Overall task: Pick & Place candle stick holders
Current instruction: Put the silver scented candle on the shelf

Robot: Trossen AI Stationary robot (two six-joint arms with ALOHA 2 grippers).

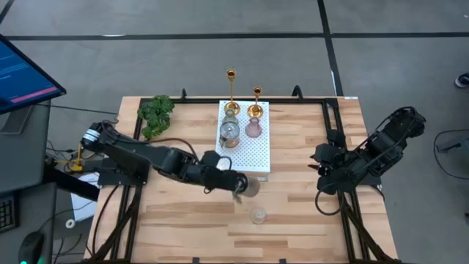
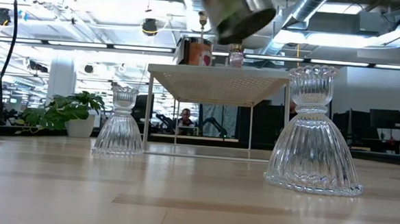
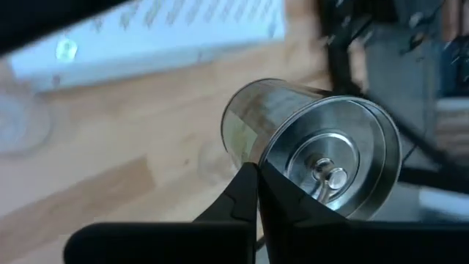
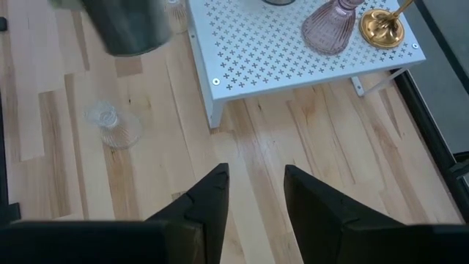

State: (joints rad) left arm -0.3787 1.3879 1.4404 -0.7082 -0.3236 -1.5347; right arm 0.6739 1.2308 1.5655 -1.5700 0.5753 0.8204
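Centre frame, the left gripper (image 1: 236, 186) clenches a tilted silvery cup (image 1: 249, 187) that may slip or clip the board (image 1: 258, 158); the right gripper (image 4: 253, 192) waits open.

Low view: silvery holder (image 2: 238, 14) cut off by top edge; the gripper carrying it is out of frame. Left wrist view: white board (image 3: 157, 33) and clear cup (image 3: 20, 121) blurred; the dark fingers (image 3: 245, 202) hide the holder's near side. Right wrist view: gold base (image 4: 382, 28) and pink holder (image 4: 333, 28) cropped at top, sticks mostly unseen.
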